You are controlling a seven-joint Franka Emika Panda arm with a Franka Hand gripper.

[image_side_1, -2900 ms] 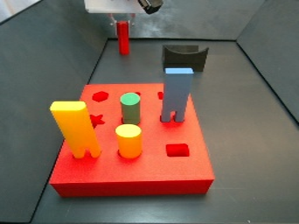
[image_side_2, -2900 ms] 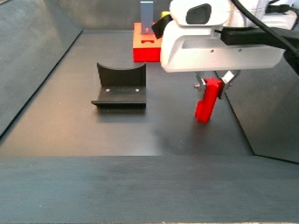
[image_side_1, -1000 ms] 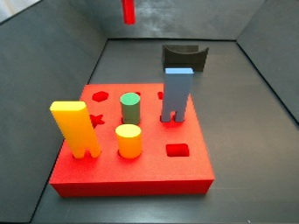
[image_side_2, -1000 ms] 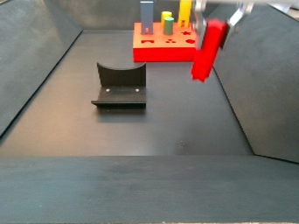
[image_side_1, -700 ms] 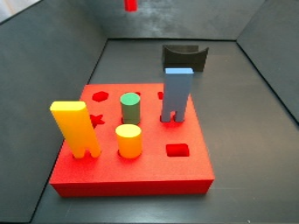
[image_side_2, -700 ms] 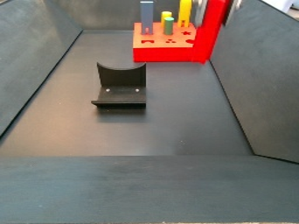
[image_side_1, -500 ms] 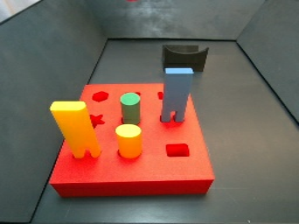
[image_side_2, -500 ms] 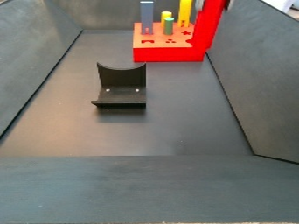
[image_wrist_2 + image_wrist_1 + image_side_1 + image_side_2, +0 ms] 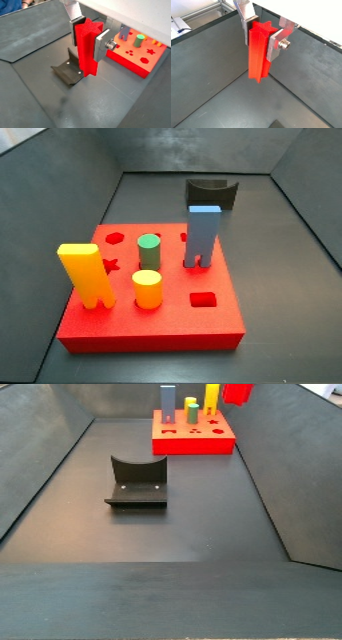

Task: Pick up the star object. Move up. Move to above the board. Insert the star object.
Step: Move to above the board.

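A: Where is the gripper [image 9: 262, 31], and what are its fingers doing?

B: In both wrist views the two flat silver fingers [image 9: 278, 41] clamp the star object [image 9: 258, 52] between them, pressed against its upper part. The bright-red ridged peg hangs straight down from the gripper [image 9: 88, 31], clear of the dark floor below.

A: Does the gripper show in the side views?

B: No. In a side view only the lower end of the star object [image 9: 238, 392] appears, at the upper right edge of the frame, above and just right of the board [image 9: 195, 442]. In a side view where the board [image 9: 160, 333] fills the lower centre, neither peg nor gripper shows.

A: What stands on the board?

B: In that side view, a tall yellow block [image 9: 86, 275] at the left, a short yellow cylinder [image 9: 147, 289] near the middle, a green cylinder [image 9: 150, 252] behind it and a tall blue block [image 9: 203, 233] to the right. A square hole [image 9: 202, 300] lies open at the lower right of the top face, and part of a star-shaped hole [image 9: 111, 262] shows beside the yellow block.

A: And the fixture?

B: The fixture [image 9: 210, 194] stands on the floor behind the board, at the upper centre. In a wrist view the fixture [image 9: 70, 73] sits below the hanging star object [image 9: 87, 47], with the board [image 9: 135, 55] at the right of the frame. In a side view the fixture [image 9: 136, 483] is left of centre, well apart from the board.
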